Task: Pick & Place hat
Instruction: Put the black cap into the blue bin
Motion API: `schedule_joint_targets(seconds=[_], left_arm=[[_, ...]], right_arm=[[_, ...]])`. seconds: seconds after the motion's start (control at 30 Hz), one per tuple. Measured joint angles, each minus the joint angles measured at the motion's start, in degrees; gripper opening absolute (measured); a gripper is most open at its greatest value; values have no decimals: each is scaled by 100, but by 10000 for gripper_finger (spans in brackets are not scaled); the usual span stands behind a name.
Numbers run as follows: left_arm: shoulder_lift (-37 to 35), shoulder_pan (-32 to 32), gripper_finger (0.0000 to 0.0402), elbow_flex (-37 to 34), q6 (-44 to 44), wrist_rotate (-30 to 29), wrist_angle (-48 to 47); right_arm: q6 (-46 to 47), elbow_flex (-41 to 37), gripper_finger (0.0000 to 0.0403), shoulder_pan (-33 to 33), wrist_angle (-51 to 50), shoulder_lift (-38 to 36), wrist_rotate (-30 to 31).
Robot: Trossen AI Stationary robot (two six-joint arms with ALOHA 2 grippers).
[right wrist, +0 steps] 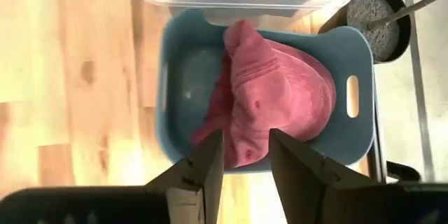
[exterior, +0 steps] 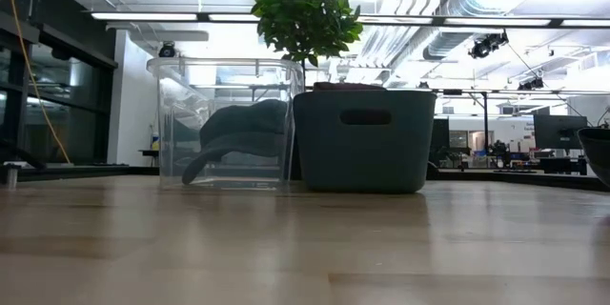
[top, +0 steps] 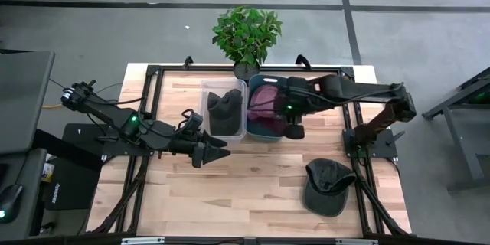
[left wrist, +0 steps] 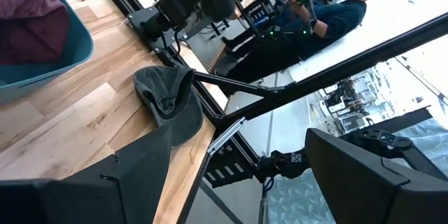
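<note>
A maroon hat (right wrist: 280, 98) lies in a blue bin (top: 256, 132), which also shows in the right wrist view (right wrist: 175, 63). A dark grey hat (top: 223, 109) lies in the clear bin (top: 207, 92) to its left. A third dark hat (top: 328, 186) rests flat on the table at the near right and also shows in the left wrist view (left wrist: 168, 98). My right gripper (right wrist: 245, 157) hangs above the blue bin, open, pointing down at the maroon hat and clear of it. My left gripper (top: 222, 149) is open and empty over the table, just in front of the clear bin.
A potted plant (top: 246, 34) stands behind the two bins at the table's far edge. Black frame rails (top: 352, 134) run along the table's sides. A person (left wrist: 336, 14) stands beyond the table's right side. Bare wood lies at the near middle (top: 245, 191).
</note>
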Motion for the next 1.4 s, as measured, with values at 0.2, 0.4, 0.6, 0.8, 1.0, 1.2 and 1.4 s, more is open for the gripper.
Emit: schedule_joint_targets(seconds=[0.2, 0.4, 0.6, 0.8, 1.0, 1.2, 1.4], left_arm=[[0, -1, 311, 0, 1, 0, -8], [0, -1, 311, 0, 0, 0, -10], [0, -1, 311, 0, 1, 0, -20], [0, -1, 311, 0, 1, 0, -34], [40, 1, 311, 0, -1, 21, -133], [61, 0, 311, -7, 99, 283, -134], [63, 1, 311, -7, 296, 418, -141]], right_arm=[[684, 0, 90, 410, -416, -301, -7], [1412, -4, 74, 943, -903, -332, -95], [2078, -20, 62, 1403, -1025, -321, -209], [3251, -20, 56, 1754, -1081, -319, -445], [5117, -20, 73, 2015, -1256, -306, -714], [6305, -22, 105, 2366, -1469, -190, -722], [7700, -594, 146, 2597, -1305, -122, -1061]])
